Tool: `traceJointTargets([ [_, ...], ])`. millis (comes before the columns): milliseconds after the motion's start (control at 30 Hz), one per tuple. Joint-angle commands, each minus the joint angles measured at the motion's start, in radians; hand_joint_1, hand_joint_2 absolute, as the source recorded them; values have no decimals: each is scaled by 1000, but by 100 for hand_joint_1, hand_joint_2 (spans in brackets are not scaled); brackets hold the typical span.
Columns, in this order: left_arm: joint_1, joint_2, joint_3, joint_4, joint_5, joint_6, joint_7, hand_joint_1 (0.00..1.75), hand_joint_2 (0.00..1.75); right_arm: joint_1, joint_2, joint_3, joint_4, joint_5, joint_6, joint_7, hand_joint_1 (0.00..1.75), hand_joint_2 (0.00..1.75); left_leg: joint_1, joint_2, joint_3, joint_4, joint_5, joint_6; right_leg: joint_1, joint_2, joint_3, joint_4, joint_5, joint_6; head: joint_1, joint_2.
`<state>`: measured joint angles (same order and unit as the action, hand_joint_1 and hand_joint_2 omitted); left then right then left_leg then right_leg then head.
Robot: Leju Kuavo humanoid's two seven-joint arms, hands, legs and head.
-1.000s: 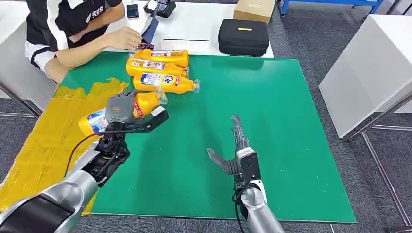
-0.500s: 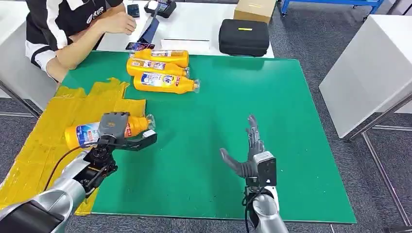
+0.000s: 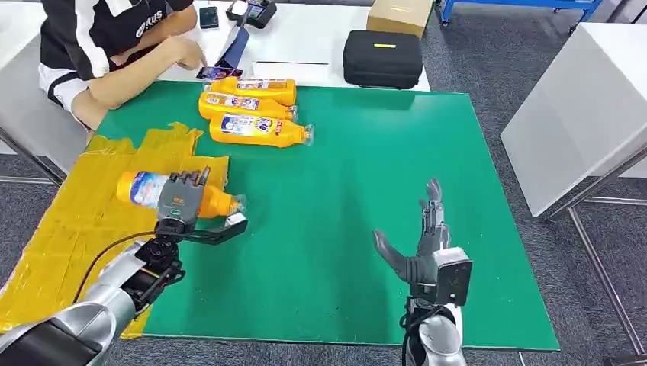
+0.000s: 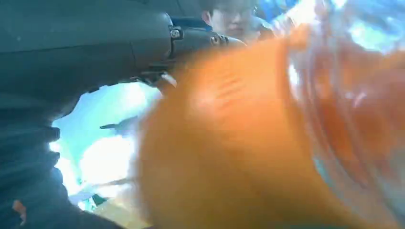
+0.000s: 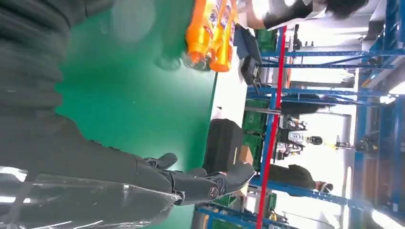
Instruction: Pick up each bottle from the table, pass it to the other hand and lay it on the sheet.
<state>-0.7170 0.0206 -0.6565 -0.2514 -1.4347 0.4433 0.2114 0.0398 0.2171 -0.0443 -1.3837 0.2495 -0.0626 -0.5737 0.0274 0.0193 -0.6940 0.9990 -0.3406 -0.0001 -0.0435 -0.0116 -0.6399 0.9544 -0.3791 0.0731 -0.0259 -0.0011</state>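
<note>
My left hand [image 3: 185, 203] grips an orange bottle [image 3: 145, 187] with a blue-white label, low over the yellow sheet [image 3: 72, 221] at the table's left edge. Up close in the left wrist view the bottle [image 4: 248, 143] is a blurred orange mass against the hand [image 4: 71, 57]. Three more orange bottles [image 3: 252, 110] lie side by side at the back of the green mat [image 3: 358, 213], and the right wrist view shows them [image 5: 210, 33] too. My right hand [image 3: 423, 244] stands open and upright over the mat's front right, holding nothing; its dark fingers [image 5: 205, 183] are spread.
A person [image 3: 114, 46] sits at the back left, a hand near a phone [image 3: 217, 72] just behind the bottles. A black case [image 3: 381, 57] and a cardboard box [image 3: 399, 14] sit on the white table beyond. A white table [image 3: 587, 99] stands to the right.
My left hand has carried the bottle left and down over the yellow sheet. My right hand has drifted right and toward me, staying open. The person's hand moved near the phone.
</note>
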Motion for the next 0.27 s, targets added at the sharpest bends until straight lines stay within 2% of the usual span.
traceJointTargets([
  [33,-37,-24,19,54,-2,44,26,0,175,-15,43,-44,-36,24,-3,23,0,175,-1,-2,10,3,-7,1,0,0,10,3,-7,-7,0,0],
  [67,-36,-21,17,54,-16,59,42,0,175,-14,44,-41,-36,34,-7,25,0,175,-1,-2,13,3,-9,2,0,1,12,4,-8,-9,0,0],
  [133,-36,-17,44,51,-20,94,67,0,175,-4,48,-36,-43,45,-18,21,0,175,0,-1,6,1,-3,1,1,1,6,1,-3,-5,0,0],
  [167,-34,-22,101,43,28,120,64,0,175,5,49,-34,-49,46,-19,20,0,175,0,-1,11,2,-7,1,0,1,10,3,-6,-7,0,0],
  [200,-36,-29,138,38,48,167,46,0,0,11,49,-33,-50,50,-24,24,0,0,0,-1,6,1,-4,1,0,1,6,1,-3,-5,0,0],
  [267,-43,-40,170,28,40,220,49,0,0,9,46,-27,-34,51,-22,29,0,0,0,-3,9,2,-6,1,0,0,9,2,-6,-7,0,0],
])
